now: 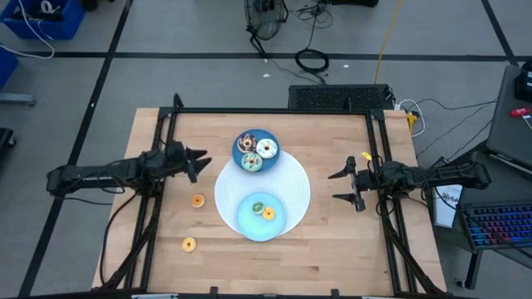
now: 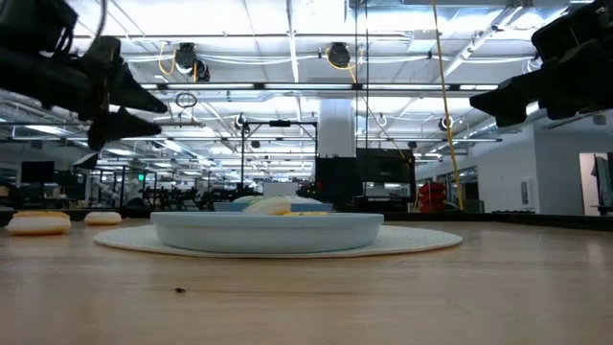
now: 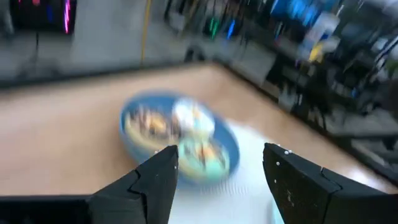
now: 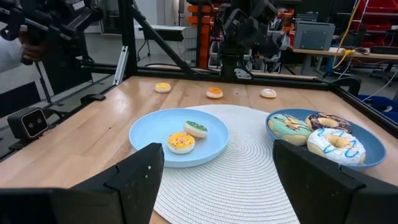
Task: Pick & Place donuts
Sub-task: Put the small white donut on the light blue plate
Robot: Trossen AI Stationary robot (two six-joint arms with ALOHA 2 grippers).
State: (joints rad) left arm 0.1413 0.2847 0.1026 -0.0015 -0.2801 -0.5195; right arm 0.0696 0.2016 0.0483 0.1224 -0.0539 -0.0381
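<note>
Two arms flank the wooden table (image 1: 332, 249), one at each side edge, both held above the surface. At the left, the left gripper (image 1: 202, 162) hangs with its fingers apart and nothing between them, pointing toward the middle of the table; its wrist view is blurred but shows the dark blue plate (image 3: 231, 149) ahead of the spread fingers. Below that gripper in the high view, two tiny orange donuts lie on bare wood: one (image 1: 198, 200) just off the rim of the white round mat (image 1: 295, 178), the other (image 1: 189, 244) nearer the front edge. On the mat's far rim sits the dark blue plate, carrying three larger donuts packed together: chocolate-sprinkled (image 4: 324, 121), white-frosted (image 4: 337, 144) and teal (image 4: 289, 129). On the mat's near side rests a light blue plate (image 4: 149, 134) with a small green-topped donut (image 4: 196, 128) and a small orange one (image 4: 181, 142), side by side. A third tiny donut (image 4: 268, 93) shows on the wood in the right wrist view. At the right, the right gripper (image 1: 347, 186) hovers with fingers wide apart, empty, facing the mat. No readable writing or labels can be made out anywhere.
</note>
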